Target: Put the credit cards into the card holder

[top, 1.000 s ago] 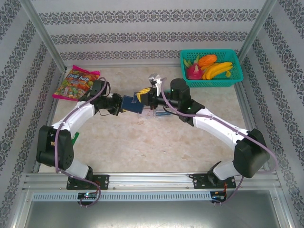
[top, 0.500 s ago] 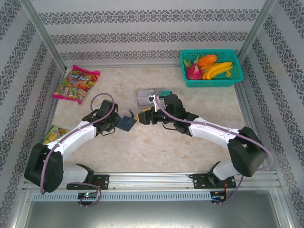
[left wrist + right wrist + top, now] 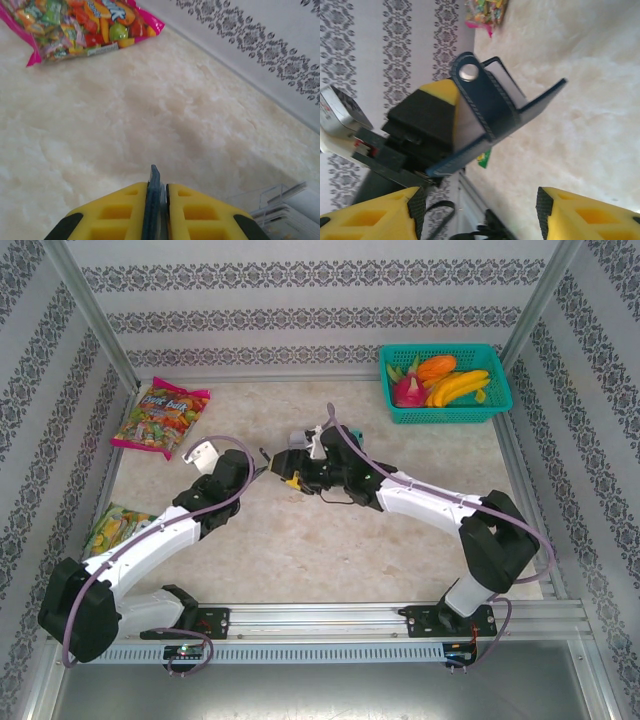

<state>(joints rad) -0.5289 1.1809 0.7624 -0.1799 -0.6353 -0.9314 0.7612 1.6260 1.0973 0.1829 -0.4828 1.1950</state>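
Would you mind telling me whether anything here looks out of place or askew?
Only the card holder: it is off the table, pinched by one edge in the left gripper, tilted, its snap tab undone and its flaps splayed open. The right gripper is open, facing it. Nothing looks spilled or damaged.

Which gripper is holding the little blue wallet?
The left gripper: it is pinched shut on the edge of the dark blue card holder. The right gripper stands open, gripping nothing.
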